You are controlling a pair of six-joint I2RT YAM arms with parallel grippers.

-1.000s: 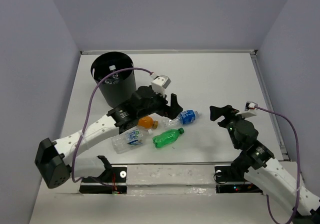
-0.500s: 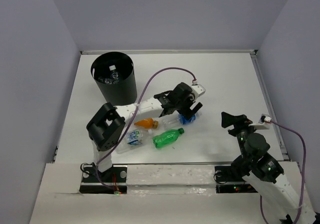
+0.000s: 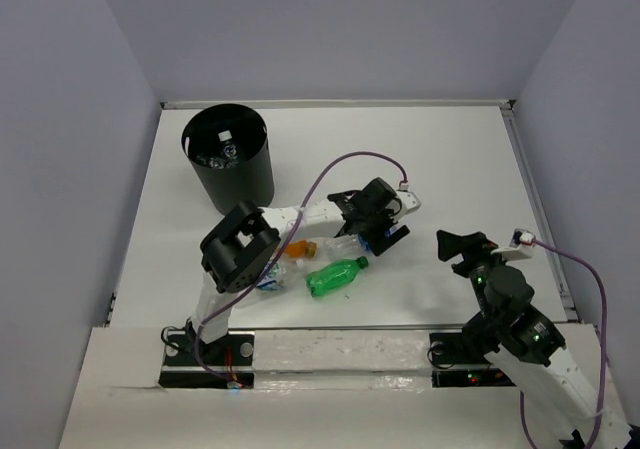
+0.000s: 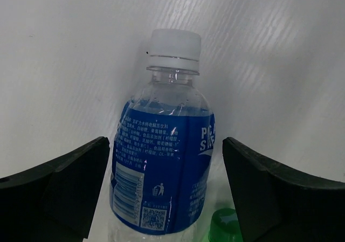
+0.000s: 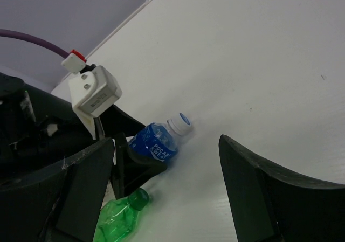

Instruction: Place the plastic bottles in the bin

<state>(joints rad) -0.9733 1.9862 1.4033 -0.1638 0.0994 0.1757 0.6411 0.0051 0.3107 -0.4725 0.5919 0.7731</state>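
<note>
A clear bottle with a blue label [image 4: 161, 161] and white cap lies on the white table, between the open fingers of my left gripper [image 4: 166, 145]. The fingers straddle it without touching. From above, the left gripper [image 3: 378, 225] covers most of this bottle [image 3: 366, 240]. The green bottle [image 3: 335, 276], the orange bottle [image 3: 298, 249] and a clear bottle with a green-blue label [image 3: 266, 275] lie just left of it. The black bin [image 3: 228, 159] stands at the back left with bottles inside. My right gripper [image 3: 462, 243] is open and empty to the right.
The left arm's purple cable [image 3: 345, 161] arcs over the table. The right wrist view shows the blue-label bottle [image 5: 157, 139], the green bottle [image 5: 118, 220] and the left wrist camera [image 5: 91, 91]. A raised rim [image 3: 530, 189] runs along the table's right side.
My left arm swung away from the bin, reached right and came down over the blue-label bottle with its fingers on either side. My right arm pulled back slightly.
</note>
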